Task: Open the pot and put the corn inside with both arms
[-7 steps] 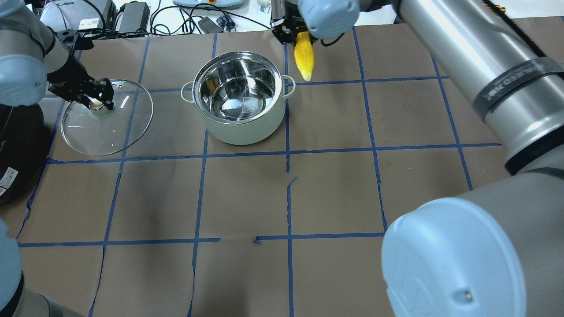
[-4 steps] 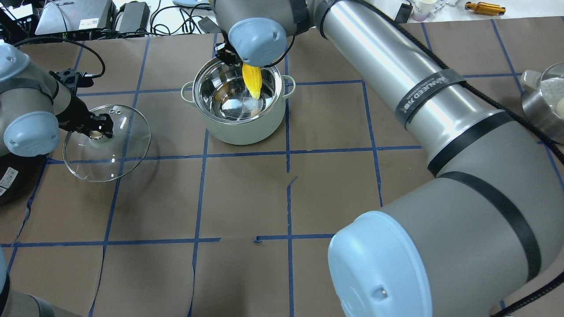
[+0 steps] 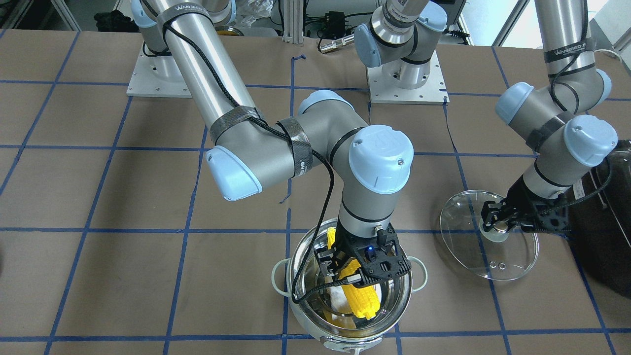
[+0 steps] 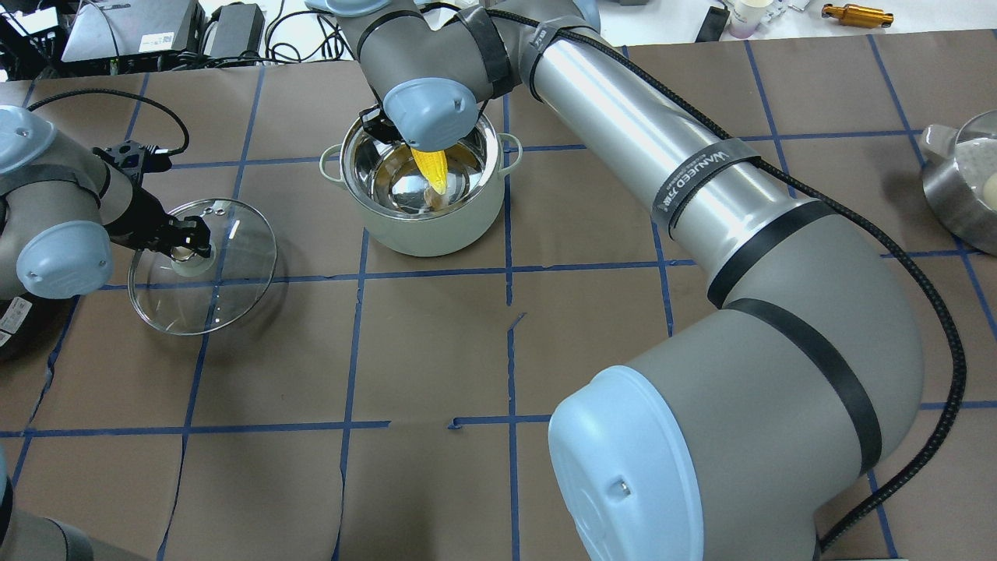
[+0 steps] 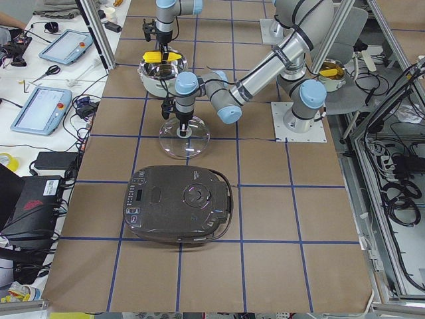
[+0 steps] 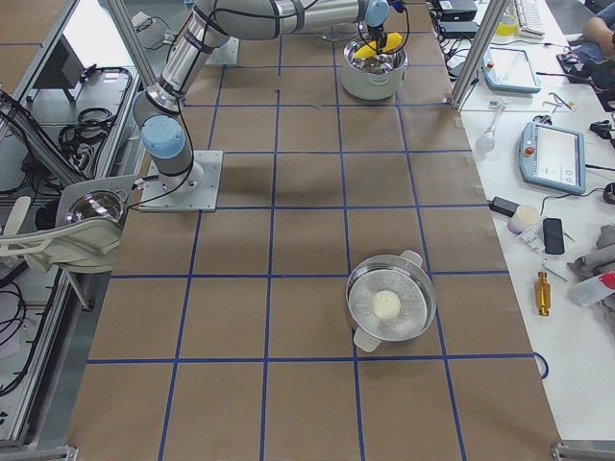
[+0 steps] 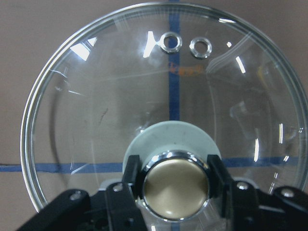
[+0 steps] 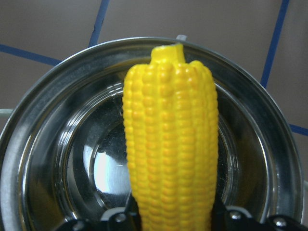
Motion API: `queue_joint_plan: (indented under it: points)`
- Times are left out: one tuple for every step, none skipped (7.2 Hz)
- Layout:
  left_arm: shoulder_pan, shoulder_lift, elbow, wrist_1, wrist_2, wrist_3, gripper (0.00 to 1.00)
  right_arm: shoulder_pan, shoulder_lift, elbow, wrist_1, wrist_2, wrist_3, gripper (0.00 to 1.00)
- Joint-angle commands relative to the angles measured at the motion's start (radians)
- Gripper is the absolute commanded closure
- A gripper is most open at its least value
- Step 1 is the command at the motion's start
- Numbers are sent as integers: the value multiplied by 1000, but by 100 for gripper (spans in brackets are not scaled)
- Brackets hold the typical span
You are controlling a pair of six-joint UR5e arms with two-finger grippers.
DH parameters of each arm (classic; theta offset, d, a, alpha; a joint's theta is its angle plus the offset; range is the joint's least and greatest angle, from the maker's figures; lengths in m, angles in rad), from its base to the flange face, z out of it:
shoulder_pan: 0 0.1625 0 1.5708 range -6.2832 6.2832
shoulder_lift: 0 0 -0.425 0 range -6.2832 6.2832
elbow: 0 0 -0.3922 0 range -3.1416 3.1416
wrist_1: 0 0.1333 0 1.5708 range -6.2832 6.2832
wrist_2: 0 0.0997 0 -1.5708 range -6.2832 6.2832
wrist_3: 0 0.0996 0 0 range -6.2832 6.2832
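The lid-off half looks done. The left claw (image 4: 185,249) is clamped on the knob (image 7: 175,186) of the glass lid (image 4: 234,300), which sits low over the table (image 4: 436,351) and well apart from the pot (image 4: 424,230) (whether its rim touches the paper I cannot tell). The step in hand is the drop. The right claw (image 3: 354,276) grips the corn (image 3: 364,300) partway along its length, with the cob lying roughly level over the pot's open mouth. Next, I judge, the right claw needs to lower a little, spread its fingers so the cob falls in, then lift straight out past the rim.
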Motion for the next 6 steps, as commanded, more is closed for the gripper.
queue_joint_plan:
  points:
    - [3, -11, -1, 3, 1, 8, 74, 0, -7, -1, -1, 1, -25, 0]
    - [3, -12, -4, 9, 1, -1, 72, -7, -39, 2, 3, -8, -24, 0]
    - [3, -18, -4, 9, 1, -3, 69, -27, -100, 20, 38, -2, -7, 0]
    - [3, -18, -4, 9, 3, -3, 57, -73, -144, 67, 106, 2, 1, 0]
    - [3, -19, -6, 6, 3, -5, 41, -155, -248, 141, 172, 15, -13, 0]
    - [3, -22, 0, 6, 6, 3, 28, -253, -371, 248, 196, 72, -15, 0]
